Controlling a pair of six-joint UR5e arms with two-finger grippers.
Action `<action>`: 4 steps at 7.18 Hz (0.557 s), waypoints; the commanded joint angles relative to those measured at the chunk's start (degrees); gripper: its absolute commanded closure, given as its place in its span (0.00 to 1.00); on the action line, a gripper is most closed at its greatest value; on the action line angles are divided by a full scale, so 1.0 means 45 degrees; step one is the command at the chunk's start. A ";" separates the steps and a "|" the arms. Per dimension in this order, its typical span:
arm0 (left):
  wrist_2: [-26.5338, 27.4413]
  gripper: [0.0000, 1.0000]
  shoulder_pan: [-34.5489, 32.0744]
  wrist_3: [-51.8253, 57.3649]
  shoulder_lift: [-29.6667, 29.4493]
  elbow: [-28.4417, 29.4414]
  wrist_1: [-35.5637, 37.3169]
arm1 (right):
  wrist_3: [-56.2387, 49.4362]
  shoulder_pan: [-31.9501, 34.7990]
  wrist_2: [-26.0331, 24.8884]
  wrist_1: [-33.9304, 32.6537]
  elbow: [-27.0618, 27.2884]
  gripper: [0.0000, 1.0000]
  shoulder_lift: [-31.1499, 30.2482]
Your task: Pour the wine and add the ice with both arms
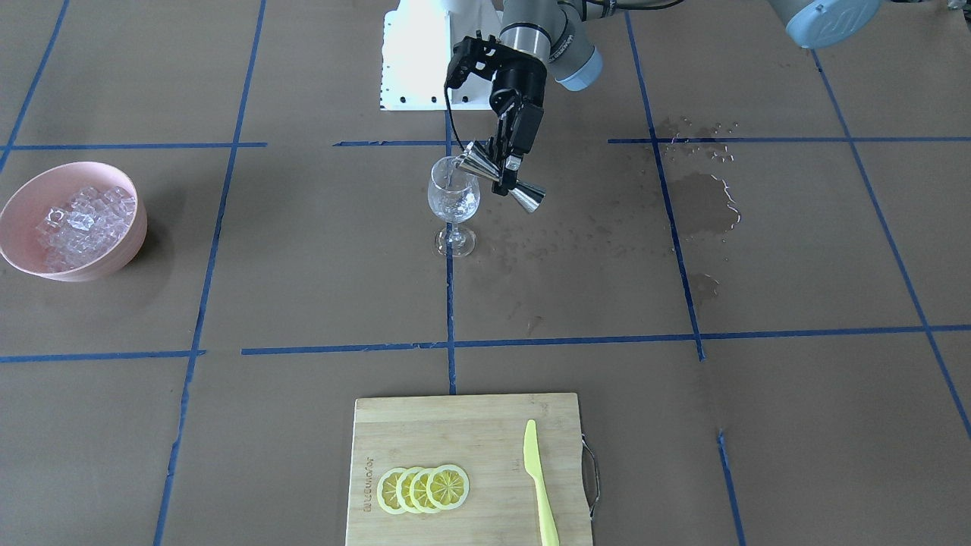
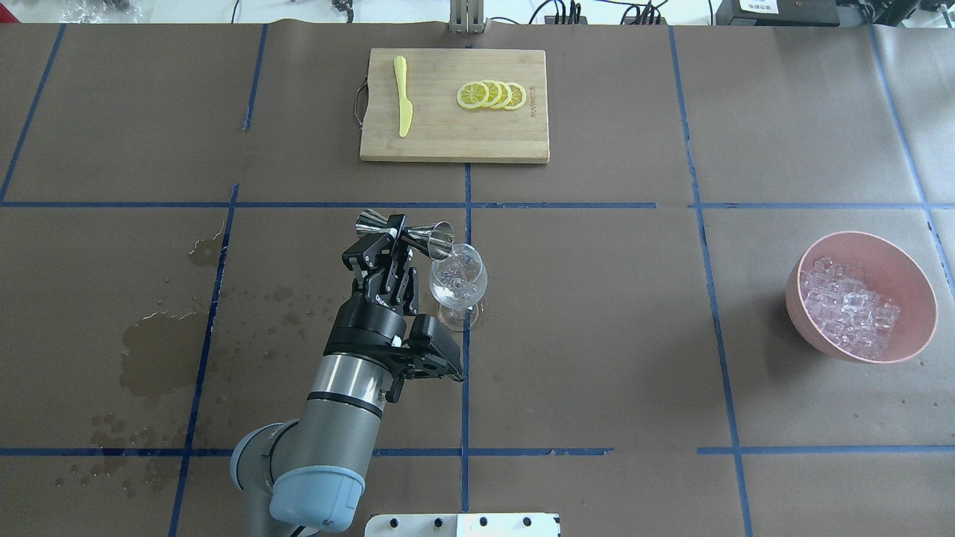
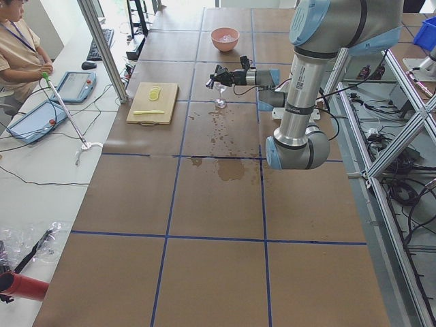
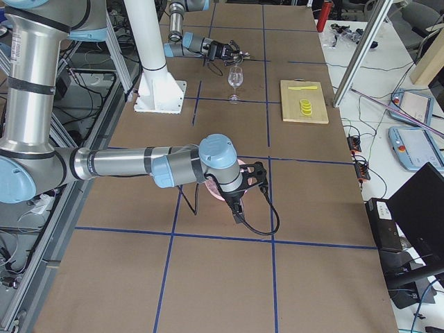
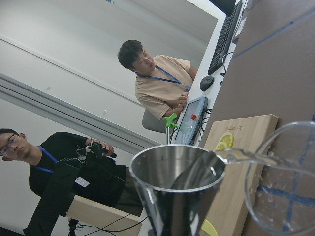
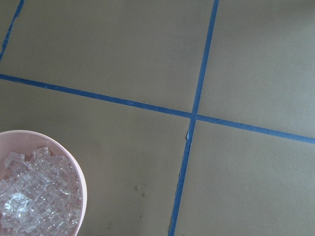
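My left gripper (image 2: 395, 237) is shut on the waist of a steel double-ended jigger (image 1: 504, 178). The jigger is tipped with its mouth at the rim of a clear stemmed wine glass (image 1: 454, 201) near the table's middle. A thin clear stream runs from the jigger (image 5: 177, 187) into the glass (image 5: 290, 162). The ice (image 2: 850, 306) is heaped in a pink bowl (image 2: 918, 283) off to my right. My right gripper (image 4: 243, 194) hovers over that bowl in the exterior right view, and I cannot tell whether it is open or shut. The right wrist view shows the ice (image 6: 29, 201) at lower left.
A wooden cutting board (image 1: 455, 425) with lemon slices (image 1: 423, 489) and a yellow knife (image 1: 540, 485) lies at the far edge. Wet patches (image 2: 160, 350) stain the paper on my left side. One person sits and another stands beyond the table.
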 commanded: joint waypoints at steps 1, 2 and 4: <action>0.0426 1.00 0.0004 0.1495 -0.0102 -0.0012 -0.0011 | 0.0000 0.0011 0.0019 0.0000 0.0001 0.00 -0.0058; 0.0486 1.00 0.0004 0.2124 -0.0122 -0.0013 -0.0011 | 0.0000 0.0050 0.0097 0.0000 0.0001 0.00 -0.0058; 0.0506 1.00 0.0081 0.3217 -0.0122 -0.0032 -0.0011 | 0.0000 0.0050 0.0117 0.0000 -0.0019 0.00 -0.0058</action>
